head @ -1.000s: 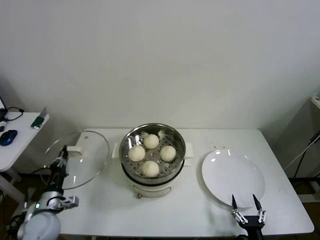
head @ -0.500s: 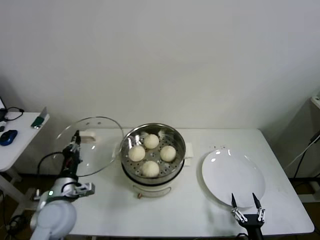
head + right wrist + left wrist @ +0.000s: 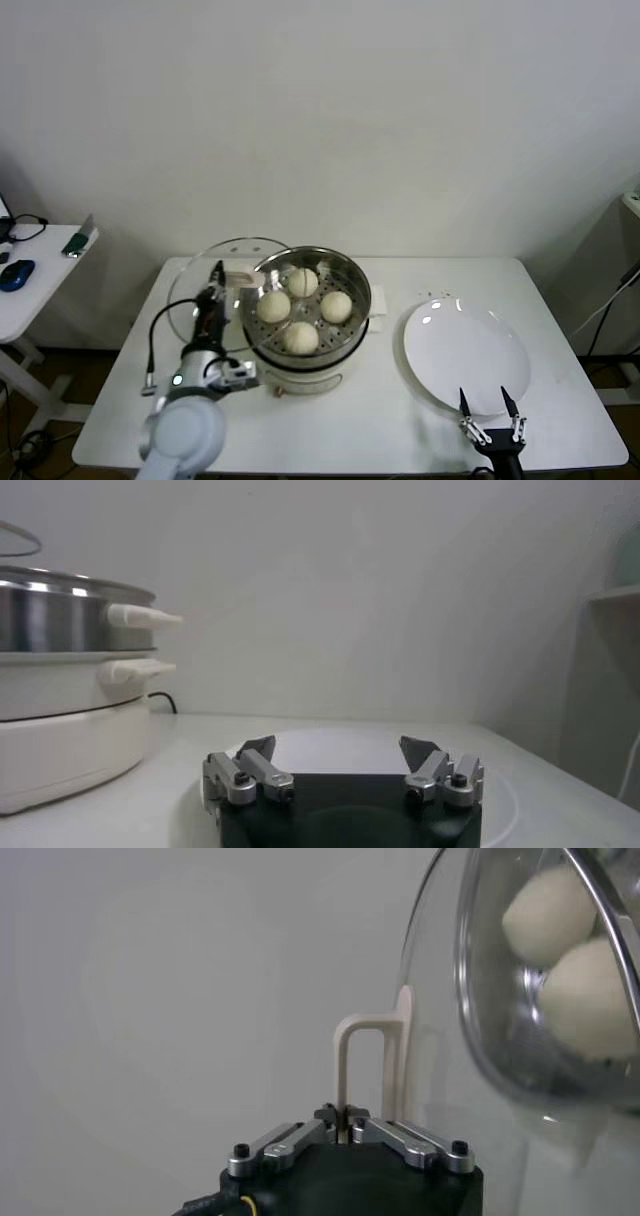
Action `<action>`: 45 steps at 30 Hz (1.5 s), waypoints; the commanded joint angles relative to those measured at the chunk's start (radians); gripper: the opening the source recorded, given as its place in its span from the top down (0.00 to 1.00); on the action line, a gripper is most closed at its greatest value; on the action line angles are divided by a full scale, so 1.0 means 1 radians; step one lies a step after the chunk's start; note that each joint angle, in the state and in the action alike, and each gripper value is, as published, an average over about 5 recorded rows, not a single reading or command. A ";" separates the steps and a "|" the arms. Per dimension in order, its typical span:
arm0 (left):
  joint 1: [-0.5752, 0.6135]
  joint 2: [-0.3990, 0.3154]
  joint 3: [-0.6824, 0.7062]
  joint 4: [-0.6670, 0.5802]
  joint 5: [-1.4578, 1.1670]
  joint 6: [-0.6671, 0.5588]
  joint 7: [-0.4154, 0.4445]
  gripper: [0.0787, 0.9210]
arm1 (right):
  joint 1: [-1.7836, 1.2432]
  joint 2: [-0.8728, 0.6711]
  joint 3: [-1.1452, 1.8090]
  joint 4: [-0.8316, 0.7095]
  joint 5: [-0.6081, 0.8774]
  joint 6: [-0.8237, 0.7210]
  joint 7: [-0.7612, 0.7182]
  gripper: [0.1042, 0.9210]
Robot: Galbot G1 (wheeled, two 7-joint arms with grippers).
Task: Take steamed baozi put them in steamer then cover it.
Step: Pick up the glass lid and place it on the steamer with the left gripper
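Right gripper: the right gripper point(image 3: 489, 425) waits at the near edge of the white table point(image 3: 560, 330), at about 5 o'clock from the pot, its two fingers spread wide and holding nothing.
Plate: the flat round white plate point(image 3: 466, 354) lies bare just beyond that gripper, at about 3 o'clock from the pot and close beside it.
Left gripper: the left gripper point(image 3: 212, 290) sits at about 9 o'clock from the pot, clamped on the cream-white oblong handle point(image 3: 366, 1070) of the lid; the left wrist view shows the jaws pinched tight on it.
Lid: the round clear glass lid with a metal rim point(image 3: 200, 280) hangs roughly level in the air, its far side already overlapping the pot's 9 o'clock rim.
Steamer: the round shiny stainless-steel steamer pot point(image 3: 306, 302) stands on its cream-white electric base at the middle of the table, uncovered.
Buns: all four small round cream-white dough buns point(image 3: 303, 308) rest on the perforated tray inside.
Step in hand: loading looks finished; the covering step appears under way.
Next move: it likely calls for centring the lid over the pot, lowering it until the rim seats, then letting go.
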 commanded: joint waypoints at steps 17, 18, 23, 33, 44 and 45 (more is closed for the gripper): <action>-0.130 -0.268 0.269 0.205 0.233 0.058 0.028 0.93 | -0.011 -0.021 0.004 -0.011 0.033 0.021 0.004 0.12; -0.130 -0.267 0.267 0.210 0.232 0.057 0.023 0.93 | -0.012 -0.020 0.004 -0.011 0.033 0.022 0.004 0.12; -0.130 -0.258 0.252 0.230 0.222 0.055 0.003 0.93 | -0.014 -0.018 0.005 -0.010 0.033 0.024 0.005 0.12; -0.120 -0.255 0.244 0.252 0.225 0.052 -0.021 0.93 | -0.014 -0.016 0.012 -0.013 0.034 0.025 0.006 0.12; -0.121 -0.233 0.210 0.262 0.225 0.040 -0.029 0.93 | -0.015 -0.012 0.010 -0.019 0.031 0.025 0.003 0.12; -0.119 -0.231 0.209 0.262 0.224 0.039 -0.029 0.93 | -0.014 -0.012 0.010 -0.020 0.031 0.025 0.003 0.12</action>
